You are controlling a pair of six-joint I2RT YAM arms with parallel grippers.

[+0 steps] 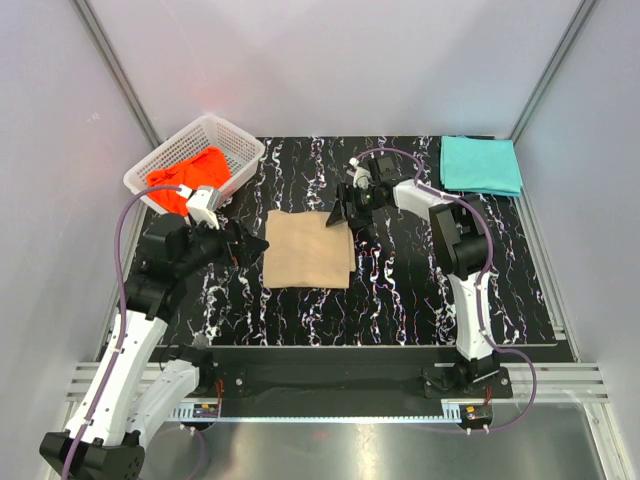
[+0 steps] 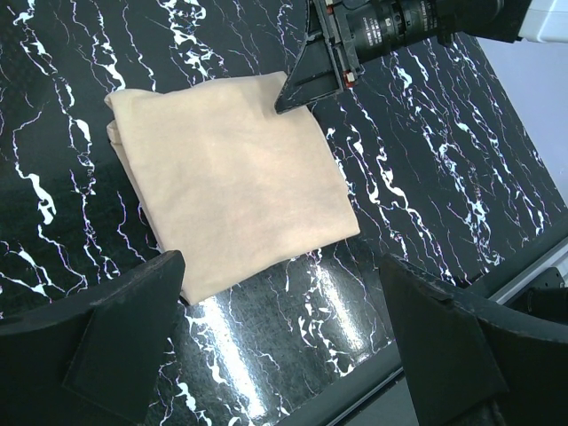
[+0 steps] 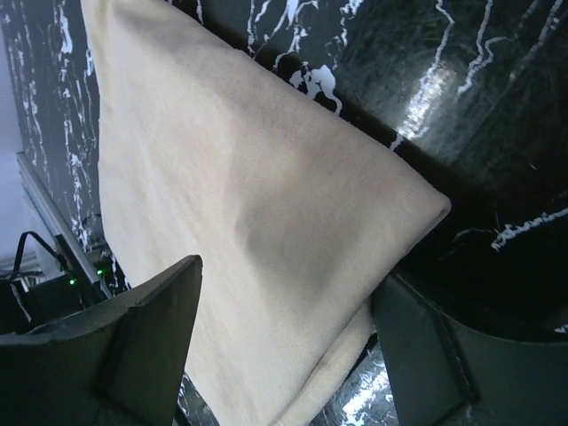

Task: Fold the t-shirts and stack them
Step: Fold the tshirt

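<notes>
Lying folded for stacking, the tan t-shirt (image 1: 308,250) is flanked by the left gripper (image 1: 247,246) and right gripper (image 1: 338,214), both spread wide, empty.

I count three t-shirts: one tan t-shirt (image 1: 308,248) mid-worktop, one teal t-shirt (image 1: 480,165) at the far right corner, one orange-red t-shirt (image 1: 190,178) at the far left corner. One white basket (image 1: 232,133). Two arms: left arm (image 1: 130,330), right arm (image 1: 470,300).
</notes>
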